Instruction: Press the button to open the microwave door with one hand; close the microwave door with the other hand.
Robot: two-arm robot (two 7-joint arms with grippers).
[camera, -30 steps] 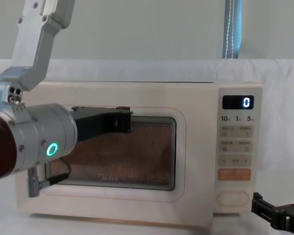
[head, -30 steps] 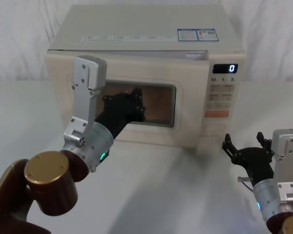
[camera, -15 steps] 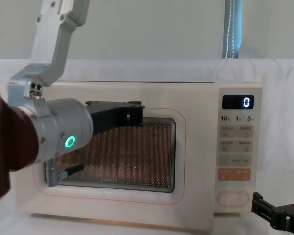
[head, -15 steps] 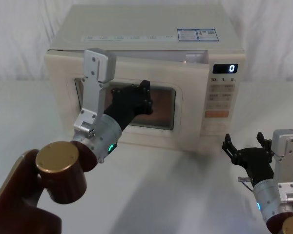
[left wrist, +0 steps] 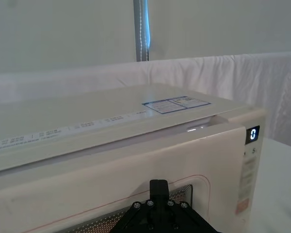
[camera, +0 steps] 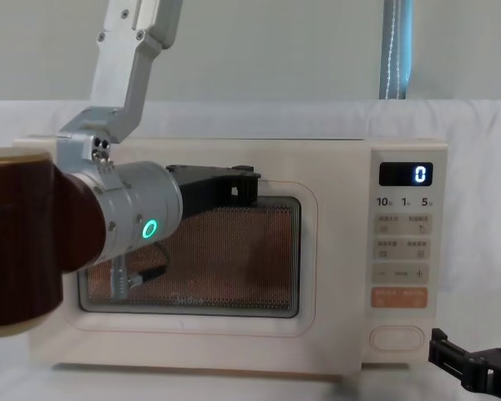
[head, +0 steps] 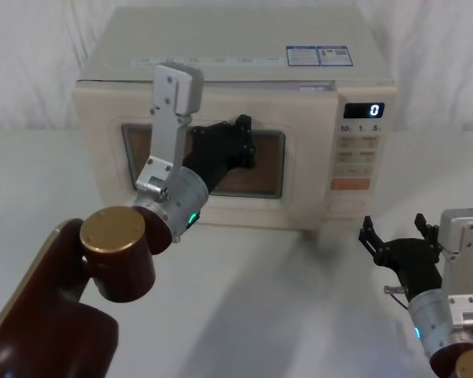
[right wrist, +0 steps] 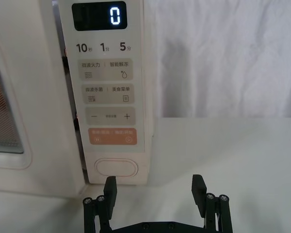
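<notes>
The microwave door [head: 102, 134] is almost flush with the cream oven, with a thin gap at its right edge [right wrist: 64, 73]. My left gripper [head: 243, 140] is shut, and its tip presses against the upper part of the door's dark window [camera: 259, 267]. It also shows in the chest view [camera: 246, 185] and the left wrist view [left wrist: 158, 185]. The oval button [right wrist: 116, 168] sits at the bottom of the control panel, below the orange key [right wrist: 111, 136]. My right gripper [right wrist: 154, 182] hangs open low in front of the button, not touching it, and appears in the head view [head: 392, 227].
The microwave's display [head: 363, 110] reads 0. White cloth covers the table [head: 284, 299] and hangs behind the oven. My left arm's brown elbow [head: 114, 252] and silver forearm cross the space in front of the door.
My left gripper has pushed forward and right against the window, swinging the door from partly open to almost shut. The right gripper has stayed still.
</notes>
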